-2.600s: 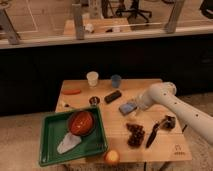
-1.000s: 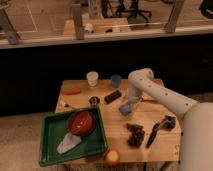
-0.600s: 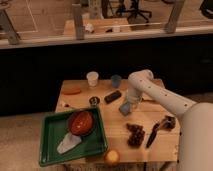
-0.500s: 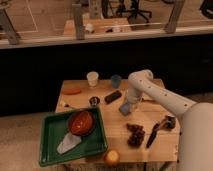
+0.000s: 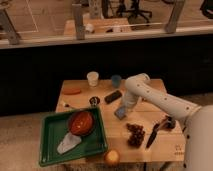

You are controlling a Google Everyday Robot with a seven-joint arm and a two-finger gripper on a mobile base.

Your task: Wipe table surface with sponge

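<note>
Single camera view of the wooden surface [image 5: 162,150] and its contents, located with reference to the green tray [image 5: 92,146], which overhangs the near left corner.

The sponge [image 5: 119,113], a small pale grey-blue block, lies on the surface just right of the tray's far right corner, near the middle of the tabletop. The gripper [image 5: 123,109] stands directly over it, pointing down, with the jaws drawn narrow and closed on the sponge, whose near end shows below them. The white arm [image 5: 160,100] runs from the right edge of the view, well right of the tray, bends at an elbow behind the sponge and drops to the gripper.

Behind the tray's far edge sit a small dark round object [image 5: 94,101] and, farther back, an orange-red flat item [image 5: 71,91]. A black rectangular bar [image 5: 113,96] lies beyond the tray's far right corner, just behind the sponge. A white cup [image 5: 93,78] and a dark blue cup [image 5: 116,80] stand at the back edge of the surface, well behind the tray.

Right of the tray lie a dark clustered item [image 5: 134,135] and, farther right, a black-handled utensil [image 5: 154,135]. An orange fruit [image 5: 112,158] rests off the tray's near right corner.

Inside the tray are a red bowl [image 5: 81,122] and a pale cloth [image 5: 67,144].
</note>
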